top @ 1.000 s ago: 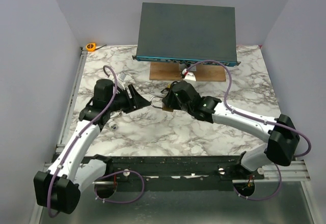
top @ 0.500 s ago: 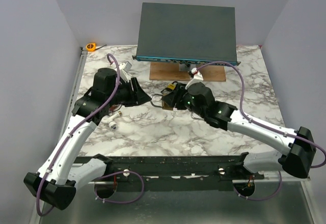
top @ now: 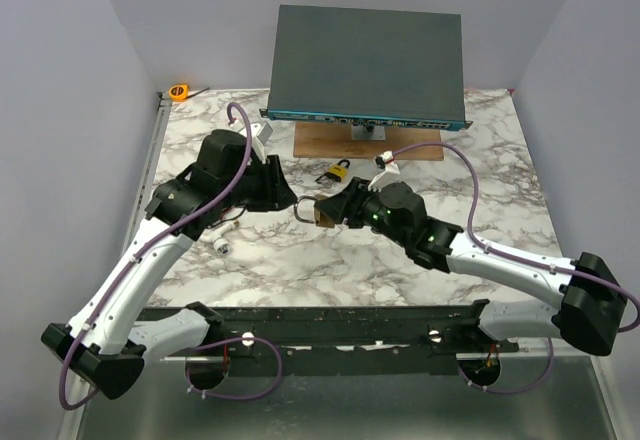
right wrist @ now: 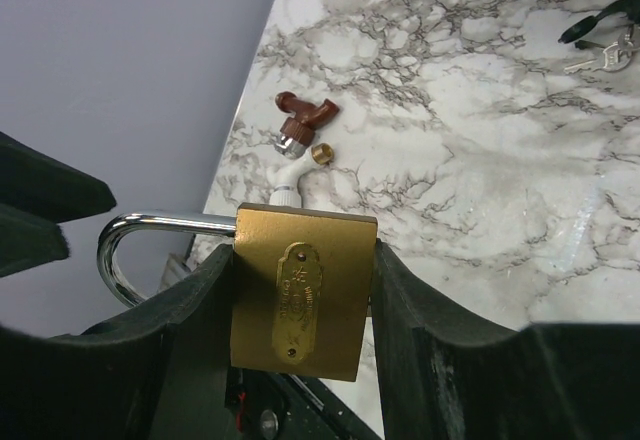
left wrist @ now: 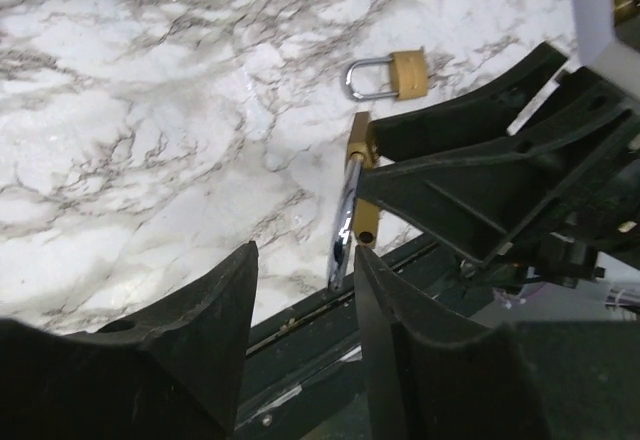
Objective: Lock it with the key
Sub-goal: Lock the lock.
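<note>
The brass padlock (right wrist: 303,295) bears embossed lettering in an oval, too small to read.

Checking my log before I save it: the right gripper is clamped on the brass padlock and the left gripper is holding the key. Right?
Not quite. The left gripper holds nothing: the left wrist view shows its fingers still closing around the brass padlock's shackle. The keys lie on the table in the right wrist view. The right gripper is clamped on the brass padlock.
</note>
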